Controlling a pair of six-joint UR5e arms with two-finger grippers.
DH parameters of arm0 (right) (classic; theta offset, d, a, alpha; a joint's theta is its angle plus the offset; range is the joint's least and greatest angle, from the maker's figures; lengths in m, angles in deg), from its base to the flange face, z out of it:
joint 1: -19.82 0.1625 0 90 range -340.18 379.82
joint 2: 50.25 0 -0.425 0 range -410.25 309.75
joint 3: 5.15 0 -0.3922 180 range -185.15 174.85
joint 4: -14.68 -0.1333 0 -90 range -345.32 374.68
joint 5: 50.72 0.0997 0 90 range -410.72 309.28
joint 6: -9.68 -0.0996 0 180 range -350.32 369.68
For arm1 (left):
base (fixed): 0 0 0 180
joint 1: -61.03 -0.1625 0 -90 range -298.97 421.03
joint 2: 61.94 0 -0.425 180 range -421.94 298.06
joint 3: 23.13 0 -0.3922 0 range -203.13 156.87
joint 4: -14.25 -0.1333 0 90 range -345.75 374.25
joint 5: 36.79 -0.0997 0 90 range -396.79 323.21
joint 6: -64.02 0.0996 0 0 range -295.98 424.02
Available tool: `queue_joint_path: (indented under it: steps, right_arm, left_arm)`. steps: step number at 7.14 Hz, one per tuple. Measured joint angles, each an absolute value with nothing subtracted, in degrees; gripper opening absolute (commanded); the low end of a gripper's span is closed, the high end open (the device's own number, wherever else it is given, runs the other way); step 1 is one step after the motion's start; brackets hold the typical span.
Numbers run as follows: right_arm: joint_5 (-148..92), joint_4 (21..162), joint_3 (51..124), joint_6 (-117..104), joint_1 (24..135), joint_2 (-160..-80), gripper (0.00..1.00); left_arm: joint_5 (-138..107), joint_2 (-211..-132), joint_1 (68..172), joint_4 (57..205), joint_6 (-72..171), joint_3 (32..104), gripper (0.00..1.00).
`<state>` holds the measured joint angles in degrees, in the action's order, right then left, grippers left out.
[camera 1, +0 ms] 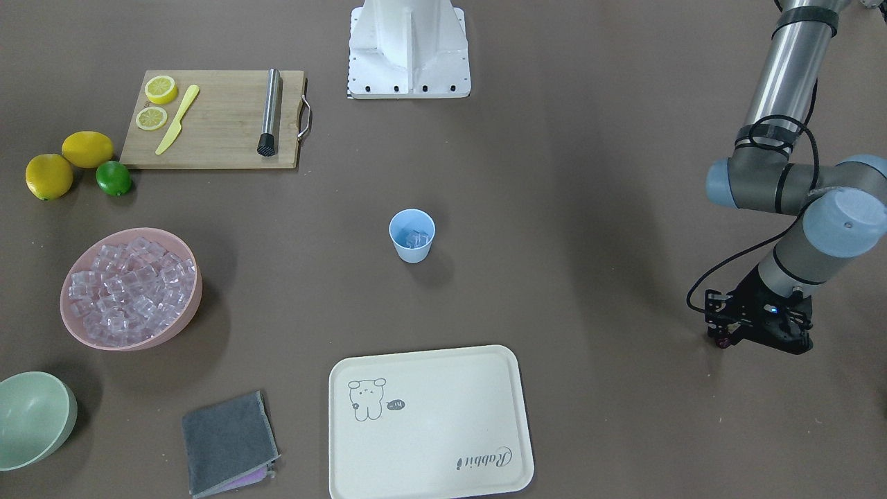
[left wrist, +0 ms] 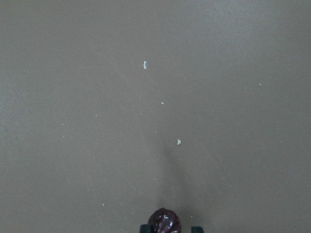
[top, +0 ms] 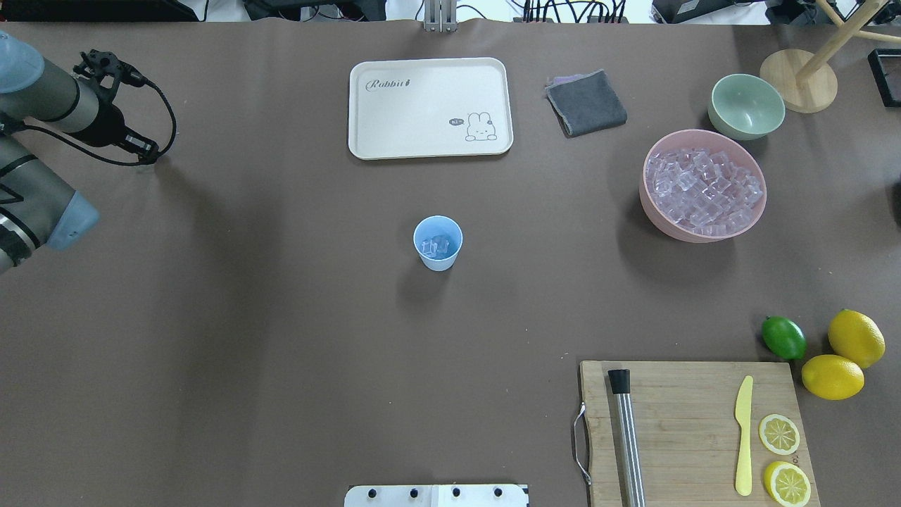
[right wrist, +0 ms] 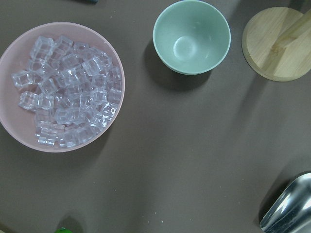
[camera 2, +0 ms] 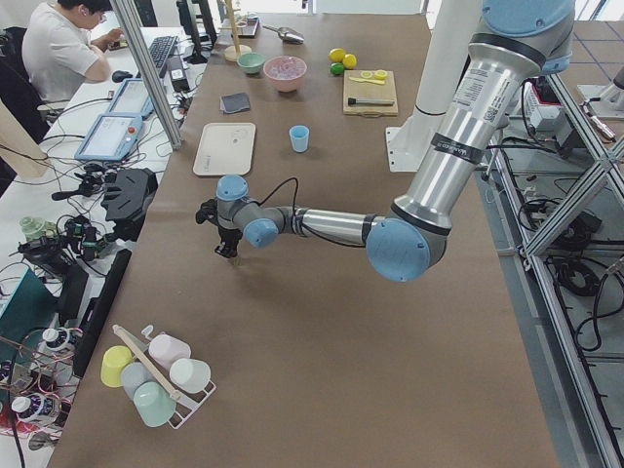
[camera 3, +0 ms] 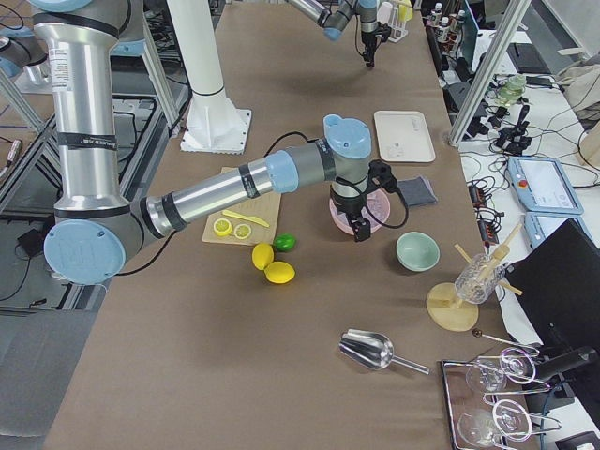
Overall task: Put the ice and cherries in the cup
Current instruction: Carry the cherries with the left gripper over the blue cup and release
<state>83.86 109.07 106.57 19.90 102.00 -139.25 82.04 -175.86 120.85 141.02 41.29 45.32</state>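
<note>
The light blue cup (camera 1: 411, 239) stands upright mid-table with a few ice cubes inside; it also shows in the overhead view (top: 438, 246). More ice (camera 1: 128, 287) fills the pink bowl (top: 658, 211). My left gripper (camera 1: 724, 339) is low over bare table far from the cup, closing on a dark red cherry (left wrist: 164, 221). My right gripper (camera 3: 359, 230) hangs over bare table beside the pink bowl. It shows only in the exterior right view, so I cannot tell whether it is open or shut. Its wrist view shows the ice (right wrist: 65, 97) below.
A cream tray (top: 429, 105), a grey cloth (top: 586, 103) and a pale green bowl (top: 746, 105) lie along the far side. A cutting board (top: 690, 429) holds a muddler, a yellow knife and lemon slices. Two lemons and a lime (top: 783, 336) sit beside it. A metal scoop (right wrist: 291, 204) lies nearby.
</note>
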Motion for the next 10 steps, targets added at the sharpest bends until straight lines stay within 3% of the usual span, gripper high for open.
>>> queue_joint_path:
  steps: [5,7,10]
  right_arm:
    - [83.9,109.1,106.1,19.9,101.9,-138.6,0.98]
    - [83.7,109.2,105.5,20.0,101.9,-138.7,0.98]
    - [83.3,109.4,105.1,20.9,102.6,-139.0,0.98]
  left_arm:
    - [89.2,-183.9,121.5,117.0,28.4,66.9,0.08]
    - [88.1,-190.2,113.9,115.7,15.1,69.9,0.10]
    - [76.7,-196.8,100.9,116.6,2.9,68.5,0.10]
